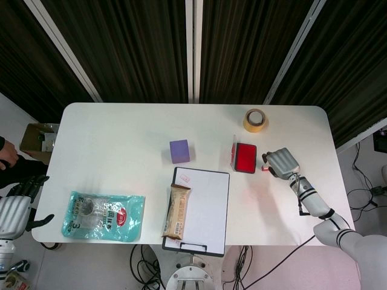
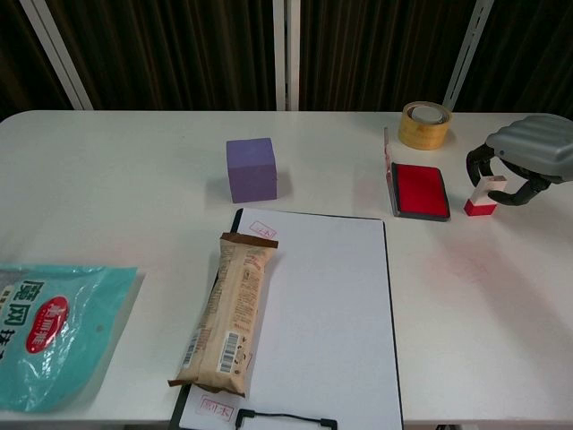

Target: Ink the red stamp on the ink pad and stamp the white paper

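Nearest the chest camera lies one snack bar (image 2: 226, 313) in a tan wrapper, its long axis running away from the camera, resting partly on the white paper (image 2: 318, 313), a single sheet on one clipboard (image 2: 285, 418). The paper carries small red stamp marks near its top and bottom left corners. One teal bag (image 2: 45, 318) sits at the left, close to the left hand (image 1: 17, 208), which hangs off the table edge with fingers spread and holds nothing.

Further off, one purple cube (image 2: 252, 169) stands well left of the right hand (image 2: 526, 152). One ink pad (image 2: 420, 190), red in a black tray with its lid raised on the left side, lies just left of that hand.

The red stamp (image 2: 483, 196) is one small block with a pale upper body and a red base, standing upright on the table, long axis vertical, base down. The right hand arches over it, fingers curled around it on both sides; whether they actually grip it cannot be told.

One roll of yellow tape (image 2: 424, 124) lies flat beyond the ink pad.
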`<move>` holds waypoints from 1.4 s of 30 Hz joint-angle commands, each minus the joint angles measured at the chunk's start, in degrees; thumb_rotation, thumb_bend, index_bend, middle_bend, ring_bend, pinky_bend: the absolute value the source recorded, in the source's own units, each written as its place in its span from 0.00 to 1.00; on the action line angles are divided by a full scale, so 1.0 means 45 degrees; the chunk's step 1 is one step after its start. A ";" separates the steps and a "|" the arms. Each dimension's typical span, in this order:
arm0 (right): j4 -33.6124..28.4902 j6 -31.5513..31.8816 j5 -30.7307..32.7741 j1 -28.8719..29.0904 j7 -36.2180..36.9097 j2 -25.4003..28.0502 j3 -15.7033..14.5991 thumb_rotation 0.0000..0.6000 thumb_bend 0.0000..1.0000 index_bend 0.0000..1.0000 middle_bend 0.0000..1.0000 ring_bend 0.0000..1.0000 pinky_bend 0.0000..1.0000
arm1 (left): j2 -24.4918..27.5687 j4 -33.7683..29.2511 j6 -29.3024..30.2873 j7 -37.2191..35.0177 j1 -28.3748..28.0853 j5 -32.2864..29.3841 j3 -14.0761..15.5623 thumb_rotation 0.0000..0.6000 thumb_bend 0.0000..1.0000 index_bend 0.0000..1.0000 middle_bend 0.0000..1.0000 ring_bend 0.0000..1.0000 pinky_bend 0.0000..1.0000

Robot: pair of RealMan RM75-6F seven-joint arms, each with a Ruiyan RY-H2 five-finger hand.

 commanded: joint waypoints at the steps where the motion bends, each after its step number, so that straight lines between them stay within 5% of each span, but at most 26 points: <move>1: 0.0074 0.0121 -0.0007 -0.0024 0.0070 -0.0068 0.0020 1.00 0.37 0.57 0.56 0.76 0.92 | 0.0002 0.0006 -0.0003 -0.0011 -0.0003 -0.0004 -0.0003 1.00 0.00 0.16 0.15 0.12 0.25; 16: -0.0200 0.1427 -0.0185 0.0270 0.0301 -0.0099 0.0557 1.00 0.48 0.84 0.75 0.84 0.95 | 0.0038 0.0032 0.0092 -0.0123 0.0039 0.0020 -0.0012 1.00 0.00 0.16 0.15 0.12 0.25; 42: -0.1507 -0.0686 0.1062 0.1195 -0.2943 -0.0655 0.1115 1.00 0.49 0.91 0.81 0.90 0.97 | 0.0025 0.0309 0.0208 -0.0464 0.0171 -0.0007 0.0014 1.00 0.00 0.16 0.15 0.12 0.25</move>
